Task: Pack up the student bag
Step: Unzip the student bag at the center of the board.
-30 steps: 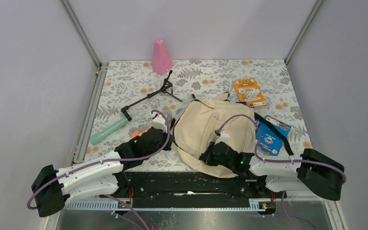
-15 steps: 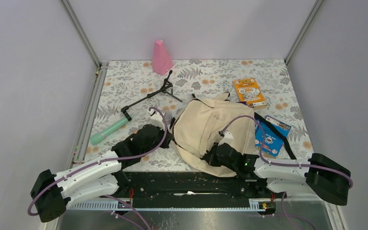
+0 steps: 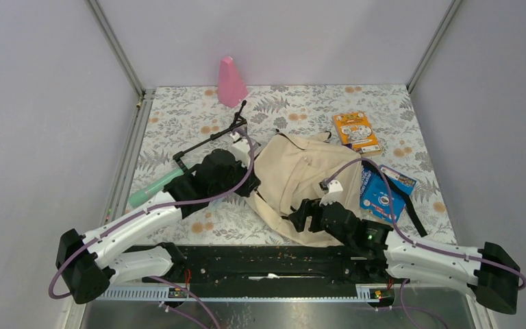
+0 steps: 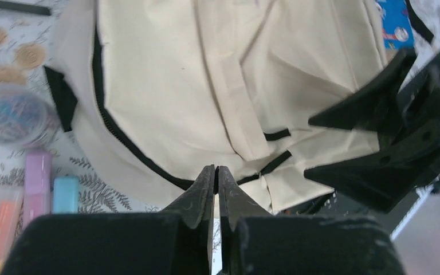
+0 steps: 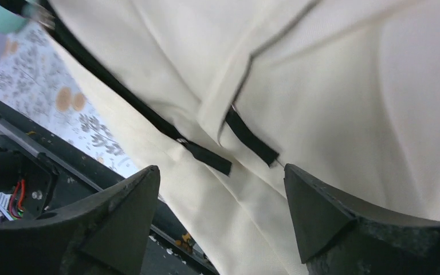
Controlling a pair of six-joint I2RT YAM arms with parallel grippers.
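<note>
Student bag (image 3: 301,181) central; blue packet (image 3: 383,195) just beside; tripod (image 3: 209,142), green tube (image 3: 147,192) near.

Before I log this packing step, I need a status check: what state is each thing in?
Bag: lying flat, rumpled; the zipper in view looks shut.
Left gripper: shut, tip at the bag's zipper.
Right gripper: open, over the bag.
Cone: upright.
Stand: lying down.
Green tube: lying down.
Orange booklet: flat.
Blue packet: flat, beside the bag.
</note>
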